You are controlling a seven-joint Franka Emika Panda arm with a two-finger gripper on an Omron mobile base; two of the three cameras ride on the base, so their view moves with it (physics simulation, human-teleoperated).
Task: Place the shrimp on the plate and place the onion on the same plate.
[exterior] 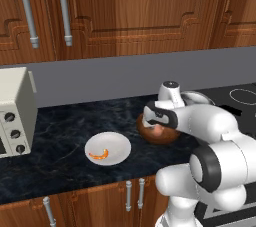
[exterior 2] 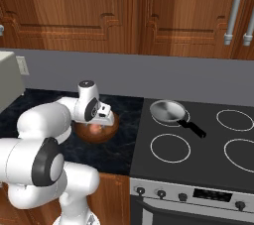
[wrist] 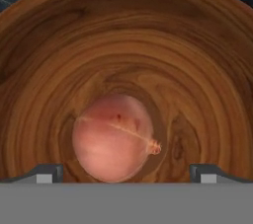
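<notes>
The orange shrimp (exterior: 99, 154) lies on the white plate (exterior: 118, 143) on the dark counter. To the plate's right stands a brown wooden bowl (exterior: 145, 130) (exterior 2: 108, 131) with the pinkish onion (exterior: 159, 130) (exterior 2: 95, 129) (wrist: 113, 136) resting on its bottom. My gripper (exterior: 158, 125) (exterior 2: 99, 120) (wrist: 127, 173) hangs over the bowl and points down into it. It is open, and its fingertips (wrist: 47, 173) stand wide on either side of the onion without touching it. The bowl's wall (wrist: 123, 35) curves round behind the onion.
A cream toaster oven (exterior: 15, 113) stands at the counter's left end. A grey frying pan (exterior 2: 168, 111) with a black handle sits on the stove (exterior 2: 198, 164) right of the bowl. Wooden cabinets hang above the grey back wall.
</notes>
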